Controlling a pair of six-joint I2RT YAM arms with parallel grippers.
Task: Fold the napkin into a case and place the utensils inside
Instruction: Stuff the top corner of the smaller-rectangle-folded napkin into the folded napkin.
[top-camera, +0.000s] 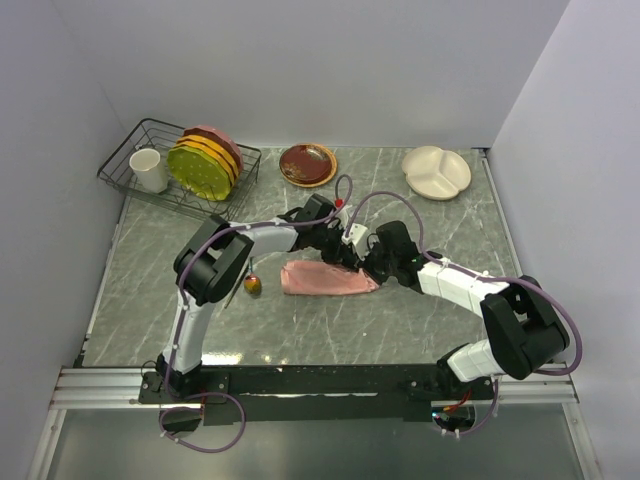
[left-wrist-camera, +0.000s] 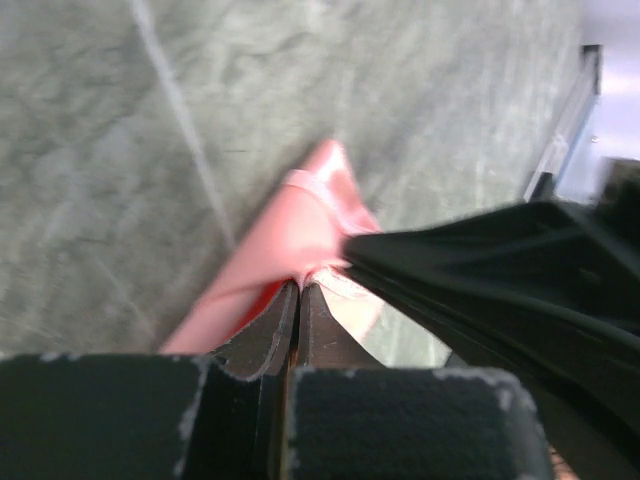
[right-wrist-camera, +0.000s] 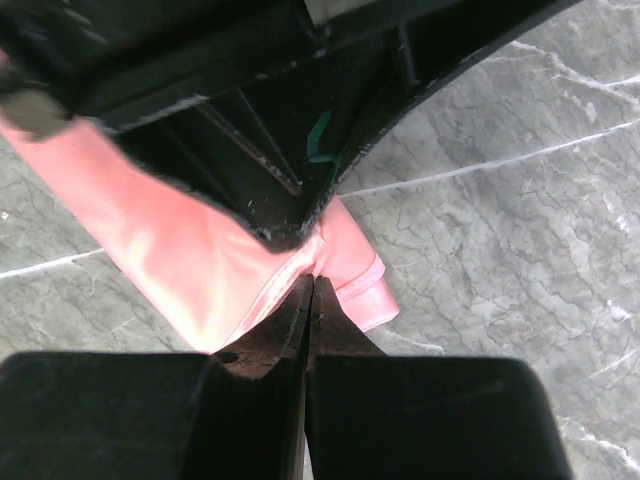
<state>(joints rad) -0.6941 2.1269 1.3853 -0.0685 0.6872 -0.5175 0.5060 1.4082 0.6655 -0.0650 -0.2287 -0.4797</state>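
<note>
On my left wrist view, the left gripper (left-wrist-camera: 297, 290) has its jaws pressed together, with a fold of the napkin (left-wrist-camera: 290, 230) pinched at the tips. The pink cloth runs away from them as a narrow strip across the table (left-wrist-camera: 120, 150). The right wrist view shows the same thing: the right gripper (right-wrist-camera: 312, 282) is closed tight on a crease of the napkin (right-wrist-camera: 190, 265), near the strip's end, whose layered corner pokes out just to the right of the tips. The left arm's dark body crowds in directly above that pinch. From the top camera, both grippers meet at the right end of the napkin (top-camera: 320, 280), which lies folded into a slim band in mid-table and stretches leftward. Just off its left end I see one gold-headed utensil (top-camera: 252, 285), though I cannot tell whether it is the fork or the spoon. At the rear stand a wire rack (top-camera: 120, 165) holding a cup (top-camera: 149, 170) and upright plates (top-camera: 205, 165), a brown plate (top-camera: 307, 164) and a cream divided plate (top-camera: 437, 172).
</note>
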